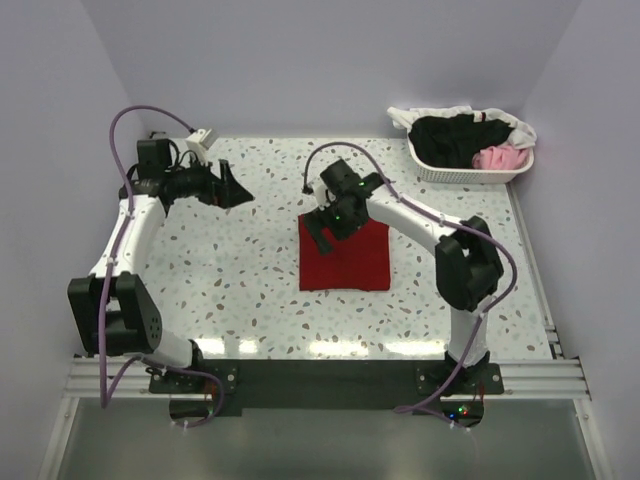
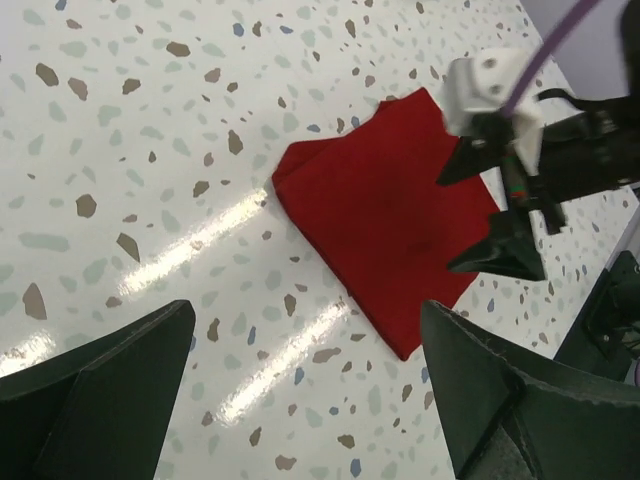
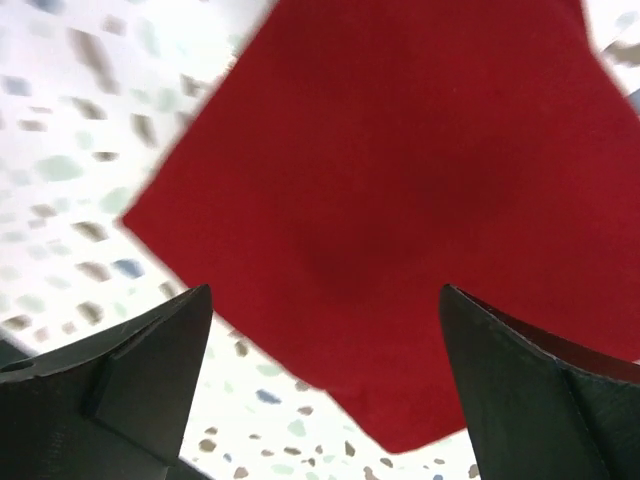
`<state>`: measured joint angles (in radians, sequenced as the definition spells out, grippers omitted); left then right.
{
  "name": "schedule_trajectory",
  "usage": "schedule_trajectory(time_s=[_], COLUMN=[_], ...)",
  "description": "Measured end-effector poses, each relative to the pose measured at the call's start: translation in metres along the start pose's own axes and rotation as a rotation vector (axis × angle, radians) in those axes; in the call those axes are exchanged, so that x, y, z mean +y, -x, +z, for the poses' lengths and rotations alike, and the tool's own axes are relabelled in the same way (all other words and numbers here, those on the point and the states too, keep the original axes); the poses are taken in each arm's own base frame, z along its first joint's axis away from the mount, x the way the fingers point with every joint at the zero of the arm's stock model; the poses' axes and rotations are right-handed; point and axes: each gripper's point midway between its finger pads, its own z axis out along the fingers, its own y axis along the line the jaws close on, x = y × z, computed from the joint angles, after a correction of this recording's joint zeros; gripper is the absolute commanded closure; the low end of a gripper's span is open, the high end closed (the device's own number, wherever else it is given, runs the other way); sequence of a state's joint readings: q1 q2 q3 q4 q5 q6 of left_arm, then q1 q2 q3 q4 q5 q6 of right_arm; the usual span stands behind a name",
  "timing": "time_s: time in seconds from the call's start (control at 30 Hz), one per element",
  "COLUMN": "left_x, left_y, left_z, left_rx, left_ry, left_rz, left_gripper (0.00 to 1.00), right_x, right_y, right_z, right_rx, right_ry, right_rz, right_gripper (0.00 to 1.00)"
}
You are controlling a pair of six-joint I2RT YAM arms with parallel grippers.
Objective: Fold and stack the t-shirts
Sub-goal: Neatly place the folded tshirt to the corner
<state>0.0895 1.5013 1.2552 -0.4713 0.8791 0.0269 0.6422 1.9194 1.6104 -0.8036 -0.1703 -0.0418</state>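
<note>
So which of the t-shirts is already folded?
The dark red t-shirt, a flat rectangle on the table beneath the right hand. The black shirt, pink shirt and white shirt lie bunched in the basket.

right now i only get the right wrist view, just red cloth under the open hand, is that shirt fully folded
Observer: Yes. From above, the red t-shirt is a neat folded rectangle lying flat on the table.
Operator: what about the other side
Observer: The left hand is open and holds nothing, over bare table to the shirt's left, apart from it.
Operator: anything waiting to fold
Observer: A white basket at the far right corner holds black cloth, pink cloth and white cloth.
</note>
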Motion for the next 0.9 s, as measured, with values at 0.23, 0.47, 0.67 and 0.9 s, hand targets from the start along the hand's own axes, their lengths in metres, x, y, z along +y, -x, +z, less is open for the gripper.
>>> schedule_trajectory(time_s=[0.23,0.47,0.67,0.9], left_x=[-0.011,-0.013,-0.017,-0.020], left_y=[-0.012,-0.018,-0.008,-0.002], left_z=[-0.019,-0.024,-0.024,-0.021], left_rx=[0.016,0.040,0.027,0.016], left_ry=[0.059,0.074,0.046,0.013], left_rz=[0.027,0.038,0.047,0.049], left_gripper=[0.00,0.00,0.00,0.00], right_x=[-0.025,-0.078,-0.182,-0.255], right_y=[-0.044,-0.078,-0.170,-0.270], right_z=[0.064,0.041,-0.018,-0.078], right_rx=[0.186,0.172,0.256,0.379], right_ry=[-0.142,-0.142,-0.189,-0.153], right_rz=[0.005,0.057,0.133,0.147], right_gripper=[0.01,0.01,0.01,0.02])
